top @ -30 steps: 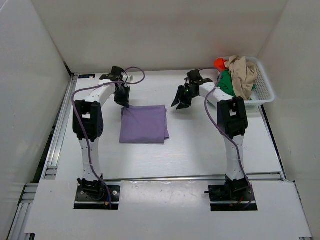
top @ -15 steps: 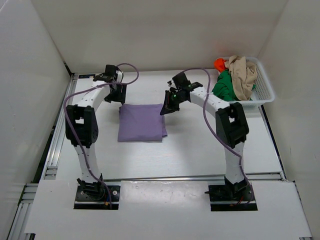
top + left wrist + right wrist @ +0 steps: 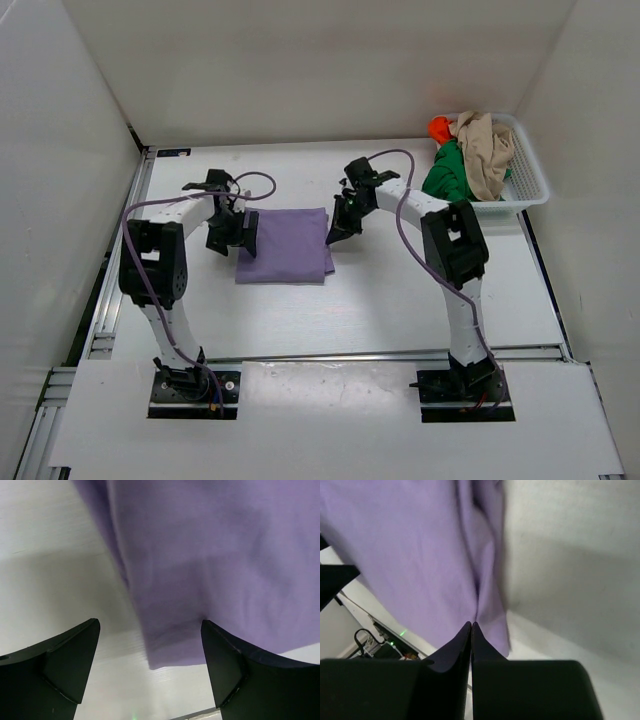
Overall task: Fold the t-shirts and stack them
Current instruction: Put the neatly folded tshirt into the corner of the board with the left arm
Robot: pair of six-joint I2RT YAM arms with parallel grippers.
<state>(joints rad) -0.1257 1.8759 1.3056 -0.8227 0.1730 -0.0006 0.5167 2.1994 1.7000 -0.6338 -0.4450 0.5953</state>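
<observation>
A lilac purple t-shirt lies folded into a rectangle in the middle of the table. My left gripper is low at its left edge and open. In the left wrist view the gripper straddles a corner of the purple cloth, with nothing held. My right gripper is shut at the shirt's right edge. Its closed tips point at a crease in the purple cloth, and I cannot tell whether any cloth is pinched. Green, beige and orange-red t-shirts lie heaped in the basket.
The white mesh basket stands at the back right against the right wall. White walls close in the table on the left, back and right. Both arm bases sit at the near edge.
The left gripper opened, letting go of the shirt's far left corner, and moved nearer along the left edge. The right gripper shut and moved left onto the shirt's right edge.
</observation>
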